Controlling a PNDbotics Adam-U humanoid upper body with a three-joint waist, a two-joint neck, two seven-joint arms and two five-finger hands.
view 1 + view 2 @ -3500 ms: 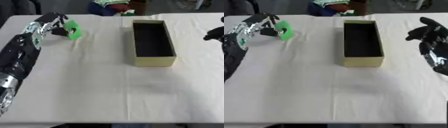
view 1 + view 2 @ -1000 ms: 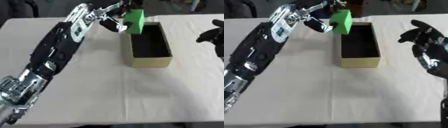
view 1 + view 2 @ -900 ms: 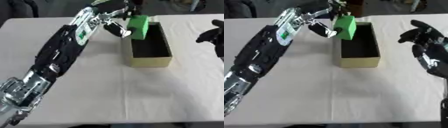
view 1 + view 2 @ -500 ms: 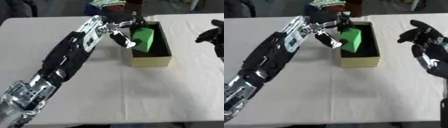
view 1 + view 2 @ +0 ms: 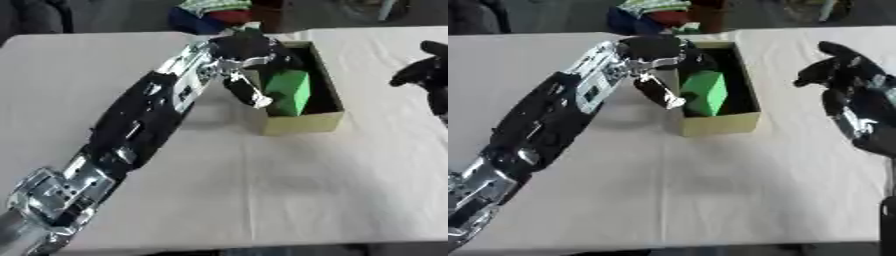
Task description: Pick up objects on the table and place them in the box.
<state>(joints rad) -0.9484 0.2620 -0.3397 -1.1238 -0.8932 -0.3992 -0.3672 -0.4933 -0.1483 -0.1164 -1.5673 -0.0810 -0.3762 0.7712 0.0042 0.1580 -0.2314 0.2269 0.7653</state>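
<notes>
The box (image 5: pixel 302 122) sits on the far middle of the tabletop (image 5: pixel 262 200). The block (image 5: pixel 289 92) is in the box, just right of the left hand's fingers (image 5: pixel 249 95). The right hand (image 5: pixel 850 95) hangs well right of the box.

Green block (image 5: pixel 289 92) and left arm (image 5: pixel 162 107) crowd the box (image 5: pixel 302 122) (its near half).

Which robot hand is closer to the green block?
The left hand. It is right at the green block, over the box. The right hand waits off to the box's right side, away from the block.
</notes>
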